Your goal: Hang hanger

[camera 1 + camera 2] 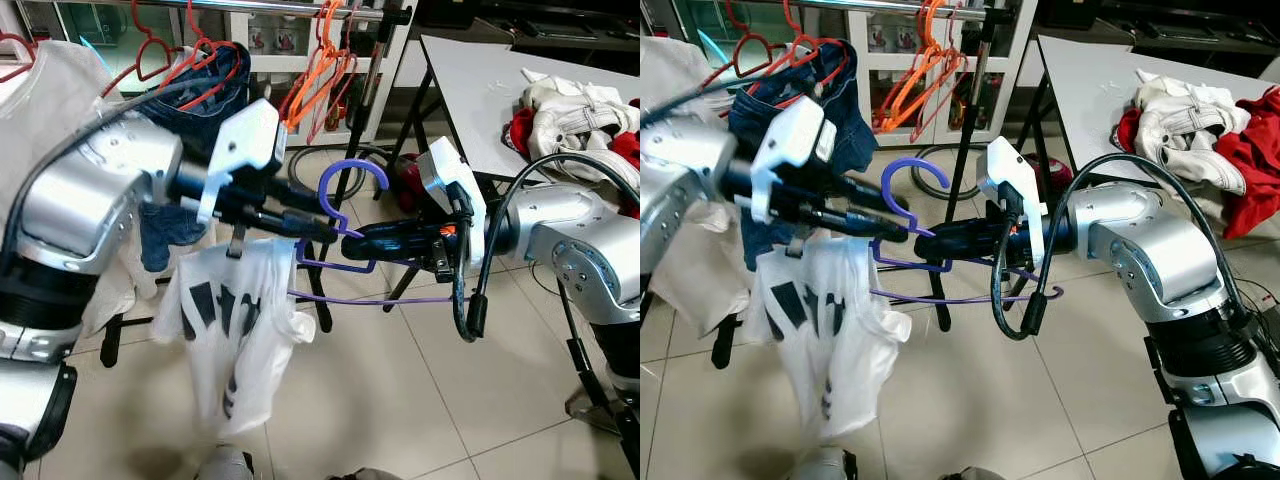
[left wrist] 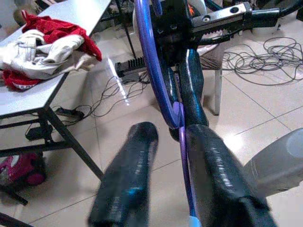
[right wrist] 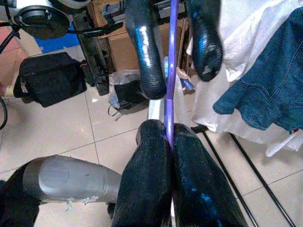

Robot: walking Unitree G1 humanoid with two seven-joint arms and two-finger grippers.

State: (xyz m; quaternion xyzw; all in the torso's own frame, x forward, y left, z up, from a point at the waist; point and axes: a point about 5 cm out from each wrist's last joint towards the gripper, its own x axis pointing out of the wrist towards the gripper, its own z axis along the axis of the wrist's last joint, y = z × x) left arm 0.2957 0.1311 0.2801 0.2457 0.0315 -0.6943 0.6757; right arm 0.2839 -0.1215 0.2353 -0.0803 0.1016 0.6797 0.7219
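A purple hanger [image 1: 350,175] carries a white printed shirt [image 1: 235,330] and is held in mid-air in front of the clothes rail [image 1: 270,8]. My right gripper [image 1: 345,243] reaches in from the right and is shut on the hanger's wire just below the hook; in the right wrist view its fingertips [image 3: 166,132] pinch the purple wire [image 3: 170,71]. My left gripper [image 1: 325,232] comes from the left with its fingers open on either side of the same wire. The left wrist view shows the hanger [image 2: 151,71] lying against one finger [image 2: 208,156].
Orange hangers [image 1: 315,70], red hangers [image 1: 150,55] and blue jeans [image 1: 205,85] hang on the rail. The rack's black upright [image 1: 365,100] stands behind the hanger. A white table [image 1: 470,90] at the right holds a pile of white and red clothes [image 1: 575,110]. Tiled floor lies below.
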